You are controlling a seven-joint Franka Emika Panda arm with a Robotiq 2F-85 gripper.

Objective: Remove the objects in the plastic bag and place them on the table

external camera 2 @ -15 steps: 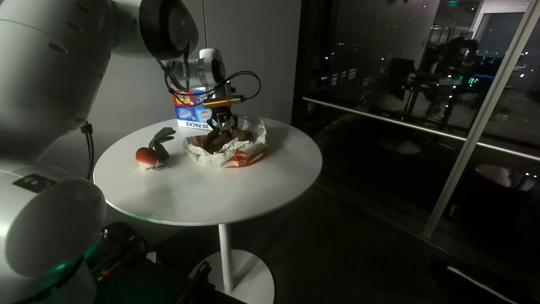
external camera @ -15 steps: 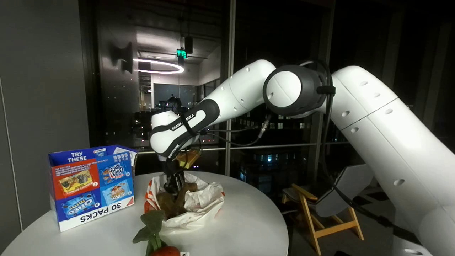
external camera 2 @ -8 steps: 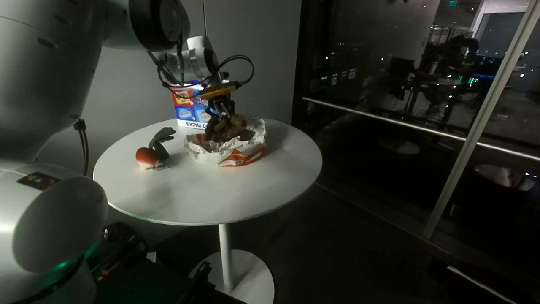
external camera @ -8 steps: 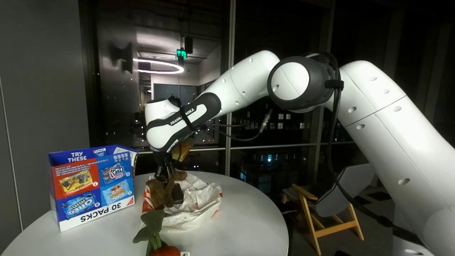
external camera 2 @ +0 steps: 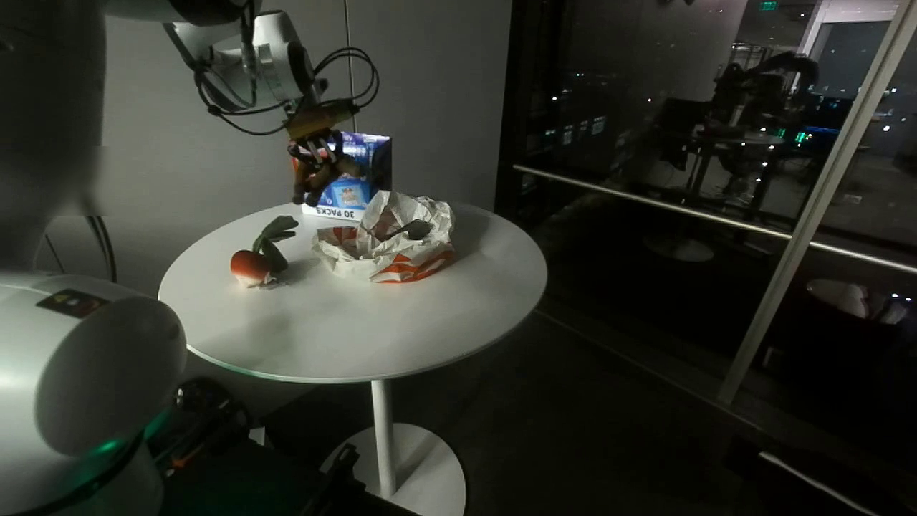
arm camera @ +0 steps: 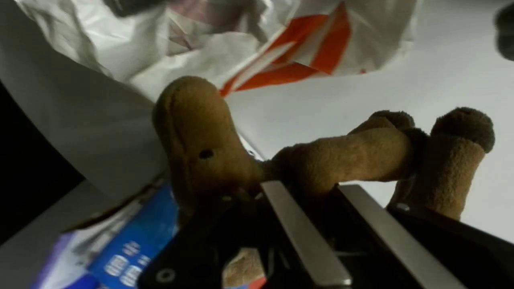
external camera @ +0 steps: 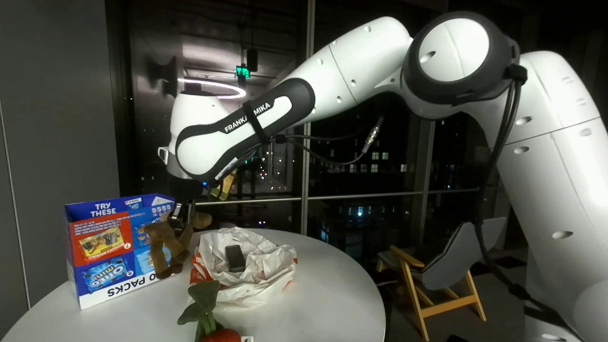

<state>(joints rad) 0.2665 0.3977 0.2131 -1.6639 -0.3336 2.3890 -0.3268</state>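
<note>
The gripper [arm camera: 309,188] pinches the brown toy [external camera: 176,244] above the table [external camera 2: 344,322], out of the bag [external camera: 251,290], unplaced; the radish [external camera 2: 249,267] near the edge seems done; the black bar [external camera: 235,259], at least, is left inside.

In an exterior view, we see a white, rounded arm [external camera: 342,71] with oval recesses [external camera: 353,82]; its black-ringed joint [external camera: 460,57], upper right, has a white cap [external camera: 453,47]. White letters [external camera: 236,124], "FRANKA" and "MIKA", flank a black strap [external camera: 257,124]. At upper left of an exterior view, black cables [external camera 2: 376,75] loop beside a yellow block [external camera 2: 317,119]. In the wrist view, lower centre, our gripper [arm camera: 309,188] is black with pale strips [arm camera: 305,235].
</note>
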